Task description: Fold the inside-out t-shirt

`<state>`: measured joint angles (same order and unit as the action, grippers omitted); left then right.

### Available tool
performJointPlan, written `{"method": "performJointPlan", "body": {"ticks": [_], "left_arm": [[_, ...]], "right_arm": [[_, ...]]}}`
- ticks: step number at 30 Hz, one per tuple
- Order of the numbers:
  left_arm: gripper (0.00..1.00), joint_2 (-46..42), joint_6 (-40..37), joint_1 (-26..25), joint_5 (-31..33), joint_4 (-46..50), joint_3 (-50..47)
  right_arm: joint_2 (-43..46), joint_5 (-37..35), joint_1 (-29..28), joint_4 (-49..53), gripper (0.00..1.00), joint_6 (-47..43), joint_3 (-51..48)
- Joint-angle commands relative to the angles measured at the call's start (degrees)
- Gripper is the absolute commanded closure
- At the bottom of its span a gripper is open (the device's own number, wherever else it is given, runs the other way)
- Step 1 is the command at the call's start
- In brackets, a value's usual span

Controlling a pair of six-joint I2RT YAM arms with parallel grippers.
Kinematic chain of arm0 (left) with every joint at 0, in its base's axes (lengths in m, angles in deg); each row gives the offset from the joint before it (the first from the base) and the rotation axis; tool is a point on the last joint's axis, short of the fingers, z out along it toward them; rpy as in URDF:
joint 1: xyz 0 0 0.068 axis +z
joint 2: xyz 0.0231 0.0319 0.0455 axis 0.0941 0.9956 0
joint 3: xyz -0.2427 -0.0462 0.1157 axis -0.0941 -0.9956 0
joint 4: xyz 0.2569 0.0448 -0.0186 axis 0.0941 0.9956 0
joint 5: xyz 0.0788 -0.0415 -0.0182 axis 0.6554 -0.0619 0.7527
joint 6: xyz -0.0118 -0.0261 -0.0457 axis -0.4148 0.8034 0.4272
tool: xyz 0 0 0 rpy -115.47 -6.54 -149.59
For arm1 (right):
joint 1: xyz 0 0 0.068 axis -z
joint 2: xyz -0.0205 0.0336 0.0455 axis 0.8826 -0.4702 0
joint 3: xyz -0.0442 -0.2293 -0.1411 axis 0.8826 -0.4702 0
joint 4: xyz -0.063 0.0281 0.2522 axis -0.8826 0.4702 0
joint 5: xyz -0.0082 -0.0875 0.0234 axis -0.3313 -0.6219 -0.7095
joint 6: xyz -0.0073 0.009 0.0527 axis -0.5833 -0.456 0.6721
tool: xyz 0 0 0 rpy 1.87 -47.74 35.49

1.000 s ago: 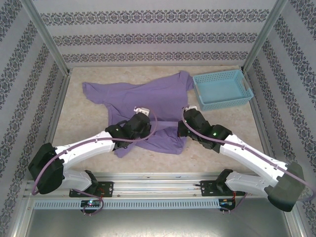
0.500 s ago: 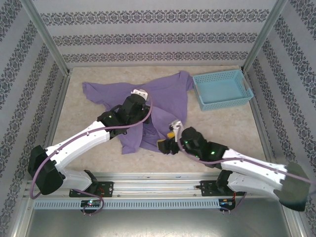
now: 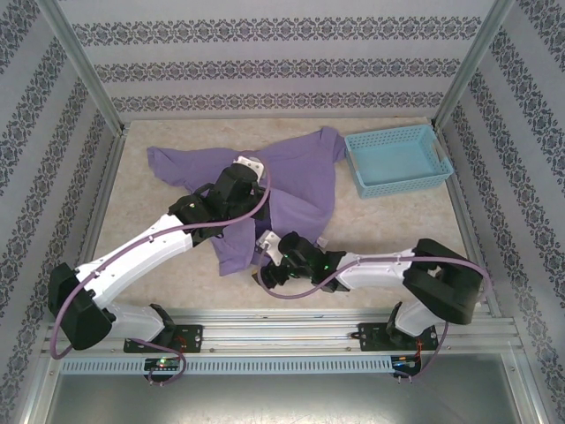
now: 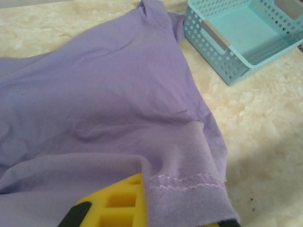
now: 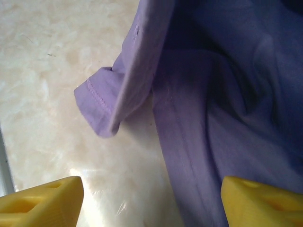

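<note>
The lavender inside-out t-shirt point(image 3: 300, 172) lies across the middle of the table, its lower part pulled up and bunched. My left gripper point(image 3: 250, 170) hovers over the shirt's middle, shut on a stitched hem point(image 4: 184, 182) that drapes over its yellow finger point(image 4: 118, 203). My right gripper point(image 3: 267, 256) is low at the shirt's near edge, open. Its yellow fingertips point(image 5: 40, 201) stand wide apart, with bare table under one and a seamed fold of the shirt point(image 5: 199, 142) under the other. A hemmed corner point(image 5: 94, 106) curls up just ahead of it.
A light blue lattice basket point(image 3: 395, 159) stands at the back right, close to the shirt's right sleeve; it also appears as the basket point(image 4: 241, 33) in the left wrist view. Metal frame posts and patterned walls enclose the marble-look table point(image 3: 397, 230).
The left gripper carried the hem up and back toward the shirt's middle. The right arm left the hem's right corner, swung left and toward the near edge, and now stands open.
</note>
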<state>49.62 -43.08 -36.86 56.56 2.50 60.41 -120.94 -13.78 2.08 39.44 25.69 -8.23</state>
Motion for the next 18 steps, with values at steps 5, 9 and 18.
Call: {"method": "performJointPlan", "body": {"ticks": [5,9,18], "left_arm": [[1.0,-3.47,-2.34,0.73,-0.35,2.99,2.17],[1.0,-4.44,-2.89,0.78,-0.53,4.15,2.42],[1.0,-7.6,-4.64,0.78,-0.4,6.43,1.99]], "right_arm": [[-6.5,-7.49,-0.11,-5.51,0.22,-9.67,5.76],[-8.88,-11.34,1.31,-6.6,0.22,-11.06,7.35],[-11.36,-21.1,8.17,-6.87,0.19,-14.74,11.15]]}}
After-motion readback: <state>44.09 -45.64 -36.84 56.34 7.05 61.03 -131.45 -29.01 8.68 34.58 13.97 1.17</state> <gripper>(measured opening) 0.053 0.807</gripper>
